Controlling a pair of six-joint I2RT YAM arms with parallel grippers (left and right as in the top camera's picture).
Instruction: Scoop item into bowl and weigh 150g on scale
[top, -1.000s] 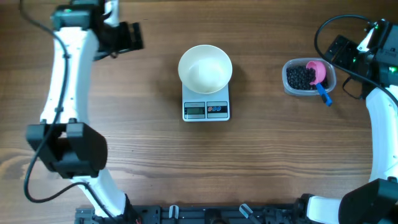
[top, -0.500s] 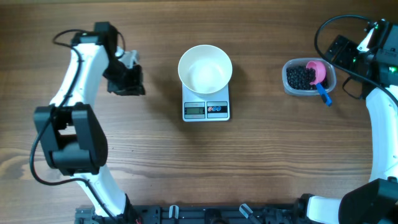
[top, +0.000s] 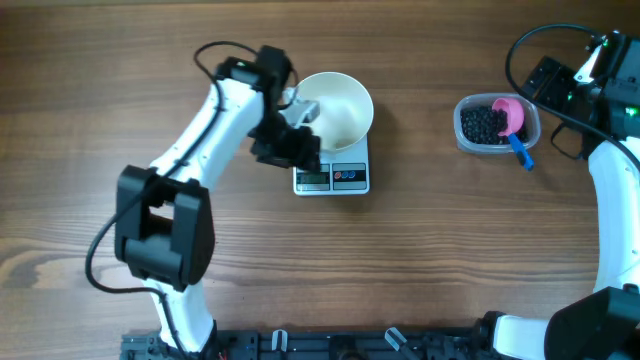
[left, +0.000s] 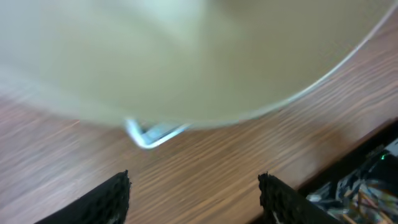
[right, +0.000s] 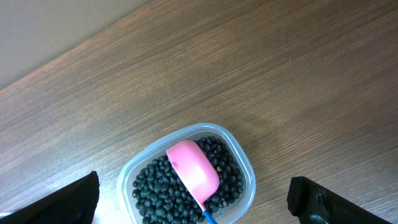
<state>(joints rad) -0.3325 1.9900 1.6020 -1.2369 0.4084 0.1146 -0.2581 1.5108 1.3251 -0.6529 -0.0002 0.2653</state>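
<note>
**Desk:** Where are the beads lying?

**Photographer:** The black beads (right: 152, 180) are sitting heaped in a clear tub (right: 247, 177) at the upper right of the overhead frame, well apart from the white bowl (top: 335, 110). A pink scoop (right: 193, 167) is resting on top of them. Its blue handle (top: 520, 152) is poking out over the tub's lower rim, probably so that it is easy to take. The right end effector (right: 194, 190) is hovering above the tub with its fingers spread wide, gripping nothing.

**Desk:** And the bowl?

**Photographer:** It is sitting empty on the white scale (top: 332, 178) at the centre of the frame. It is covering the platform but leaving the display (top: 313, 178) showing toward the lower edge, presumably so the weight can be read. The digits are too small to make out.

**Desk:** What is the left arm doing?

**Photographer:** The left end effector (left: 193, 193) is hanging low over the bench (top: 450, 250) at the bowl's left side, by the scale's left corner. In its wrist view the fingers are standing apart with nothing between them, and the bowl's blurred wall is filling the frame above. Whether it is touching the bowl, I cannot tell. It may be steadying or straightening the bowl, and a nudge there could be upsetting the reading. No scooping is showing yet.
</note>
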